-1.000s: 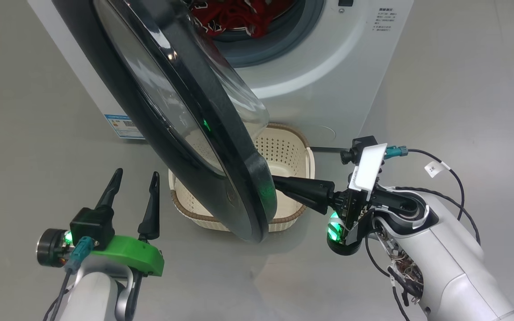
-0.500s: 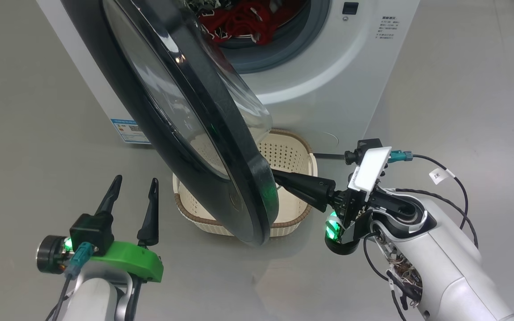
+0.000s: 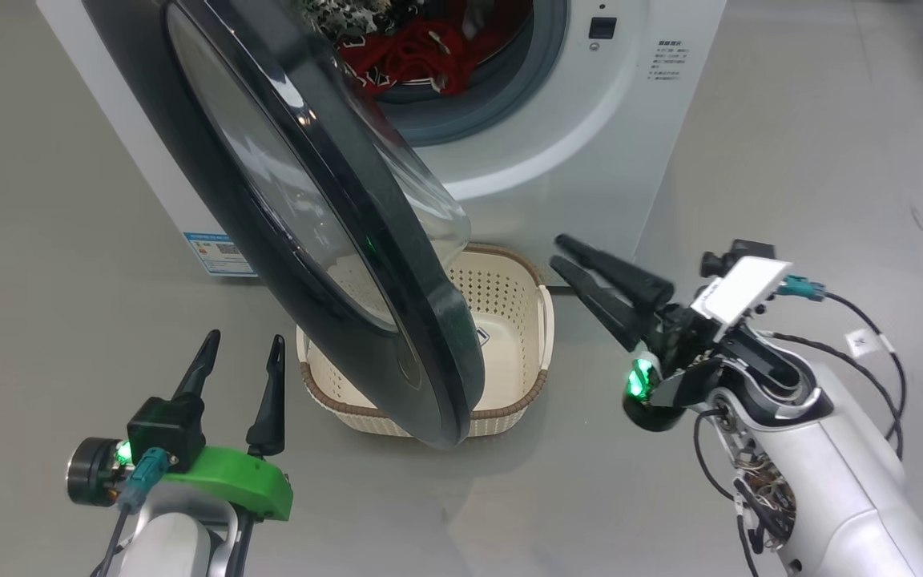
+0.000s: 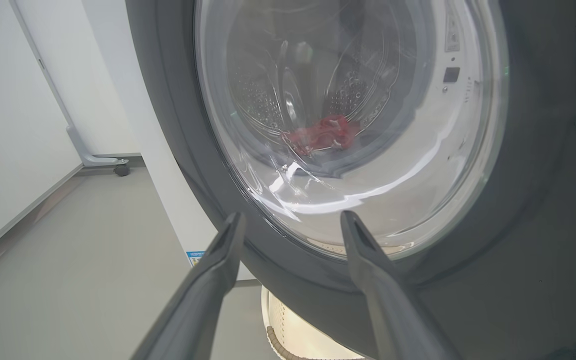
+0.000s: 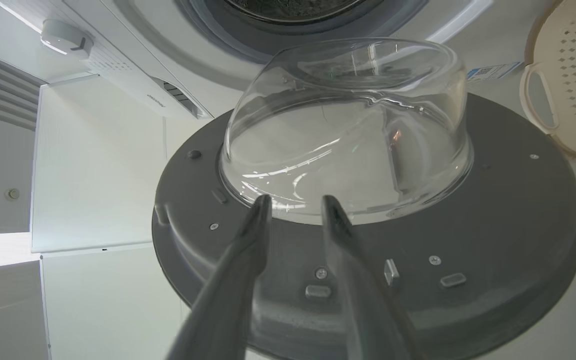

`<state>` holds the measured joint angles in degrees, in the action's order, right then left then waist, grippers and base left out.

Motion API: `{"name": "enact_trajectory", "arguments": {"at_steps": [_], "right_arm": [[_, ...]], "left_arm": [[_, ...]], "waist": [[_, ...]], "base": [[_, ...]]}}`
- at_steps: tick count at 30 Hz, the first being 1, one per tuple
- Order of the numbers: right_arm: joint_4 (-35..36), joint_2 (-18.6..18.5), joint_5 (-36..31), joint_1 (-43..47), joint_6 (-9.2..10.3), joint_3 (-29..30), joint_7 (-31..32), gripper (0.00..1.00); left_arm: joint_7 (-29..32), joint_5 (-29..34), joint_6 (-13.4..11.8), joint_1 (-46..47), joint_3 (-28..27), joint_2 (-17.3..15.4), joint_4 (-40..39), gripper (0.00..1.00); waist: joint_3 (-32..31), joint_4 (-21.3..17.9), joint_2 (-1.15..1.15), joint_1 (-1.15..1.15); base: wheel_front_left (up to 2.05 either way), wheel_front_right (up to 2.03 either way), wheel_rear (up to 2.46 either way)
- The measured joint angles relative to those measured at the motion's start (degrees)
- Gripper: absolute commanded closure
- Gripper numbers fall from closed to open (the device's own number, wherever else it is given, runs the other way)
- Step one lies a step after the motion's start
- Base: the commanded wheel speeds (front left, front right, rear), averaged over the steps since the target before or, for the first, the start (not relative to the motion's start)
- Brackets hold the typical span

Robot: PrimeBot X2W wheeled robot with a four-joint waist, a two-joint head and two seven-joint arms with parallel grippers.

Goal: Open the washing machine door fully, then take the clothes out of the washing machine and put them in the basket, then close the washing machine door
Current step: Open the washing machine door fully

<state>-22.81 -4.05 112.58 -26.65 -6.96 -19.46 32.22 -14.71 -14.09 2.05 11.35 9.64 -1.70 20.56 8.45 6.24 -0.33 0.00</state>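
I have the washing machine door [image 3: 293, 200] swung out from the washing machine [image 3: 582, 136] at an angle. Its black rim hangs over the left part of the basket [image 3: 505, 292] in the head view. The basket sits on the grey floor [image 3: 790, 160] just in front of the machine, and I see no clothes in the part that shows. From here I cannot tell whether the door's lower edge touches the basket's brown rim or only passes above it.

The clothes [image 3: 413, 56] lie in the drum opening, a red heap with black-and-white edging, behind the door's top edge.

My right gripper [image 3: 559, 250] is in the air to the right of the basket, near the machine's front, apart from the door. Its fingers are parted by a narrow gap and hold nothing. In the right wrist view the gripper [image 5: 296, 198] points at the door's grey inner face, in line with the base of the clear glass bowl [image 5: 348, 130], with the basket [image 5: 568, 75] at the upper right.

My left gripper [image 3: 244, 336] is low on the left, fingers spread wide and empty, beside the basket and clear of it. In the left wrist view it [image 4: 293, 215] faces the door's outer glass. A red patch, probably the clothes [image 4: 325, 135], shows through the glass.
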Motion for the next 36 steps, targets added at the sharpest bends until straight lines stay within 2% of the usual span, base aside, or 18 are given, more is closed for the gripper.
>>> {"name": "enact_trajectory", "arguments": {"at_steps": [8,11,25,31,36], "right_arm": [[2.96,-1.88,-5.04,3.93,-0.01,3.53,-6.65,0.0],[4.0,-2.78,-8.93,5.42,-0.01,4.39,-10.35,0.0],[4.72,-9.29,-32.06,12.28,-0.01,4.98,-30.44,0.0],[3.7,-11.32,-39.74,13.69,-0.02,4.9,-38.17,0.0],[3.38,-15.66,-51.38,14.29,0.3,3.56,-45.85,0.0]], "left_arm": [[0.0,0.0,-0.07,-0.81,-0.99,-0.02,0.01,0.0],[0.0,0.0,-0.09,-1.35,-1.41,-0.04,0.01,0.0],[0.0,0.22,-0.05,-2.01,-0.98,-0.14,0.05,0.0],[0.0,0.6,0.02,-2.09,-0.89,-0.16,0.27,0.0],[0.0,0.6,0.27,-2.42,-0.86,-0.18,0.67,0.0]], "waist": [[-1.05,-1.2,0.0,0.0],[-1.43,-1.83,0.0,0.0],[-2.55,-3.98,0.0,0.0],[-2.88,-4.01,0.0,0.0],[-3.4,-4.12,0.0,0.0]], "base": [[0.0,0.0,0.0],[0.0,0.0,0.0],[0.0,0.0,0.0],[0.0,0.0,0.0],[0.0,0.0,0.0]]}}
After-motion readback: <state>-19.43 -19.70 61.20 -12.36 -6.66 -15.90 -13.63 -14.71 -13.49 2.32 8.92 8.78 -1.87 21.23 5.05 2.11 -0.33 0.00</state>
